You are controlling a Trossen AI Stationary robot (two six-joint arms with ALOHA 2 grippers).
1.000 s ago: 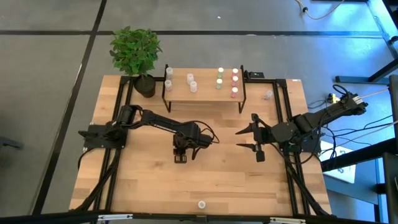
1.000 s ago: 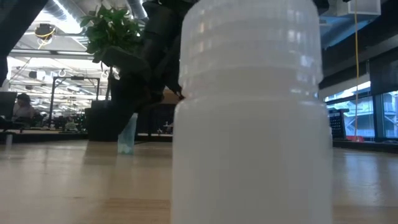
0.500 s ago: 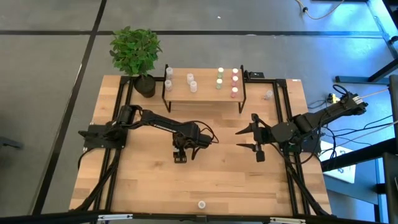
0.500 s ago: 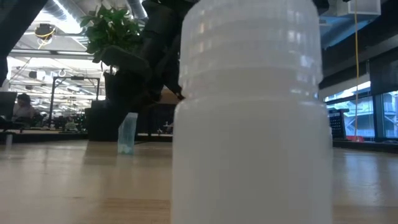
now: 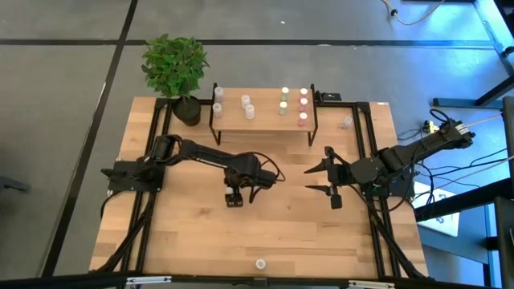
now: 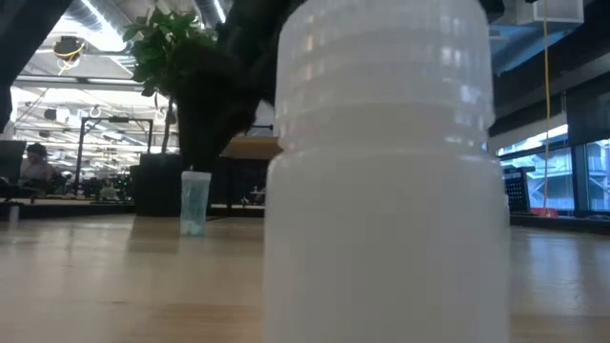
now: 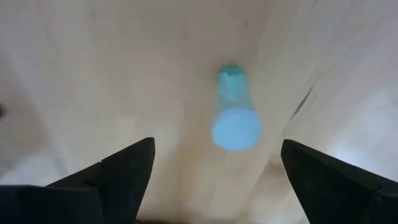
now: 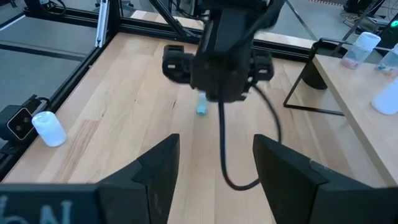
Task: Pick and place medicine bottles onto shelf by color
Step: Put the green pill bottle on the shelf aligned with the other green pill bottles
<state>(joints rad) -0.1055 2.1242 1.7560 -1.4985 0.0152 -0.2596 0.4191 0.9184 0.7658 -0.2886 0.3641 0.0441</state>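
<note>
Hovering my left gripper point(image 7: 211, 171) wide open and empty, I see the blue-capped bottle point(image 7: 235, 112) standing upright on the table point(image 7: 93, 74) directly below, between my fingers. My right gripper point(image 5: 324, 181) waits farther off, also apart and empty.

The left gripper point(image 7: 211, 163) has spread its fingers and seemingly lifted clear of the blue-capped bottle point(image 7: 235, 116), now standing free at table centre.

No label, brand or number can be read anywhere; the only marks are pale, cut-off characters on the right end effector's point(image 8: 214, 180) dark body in the right wrist view, too partial to make out
</note>
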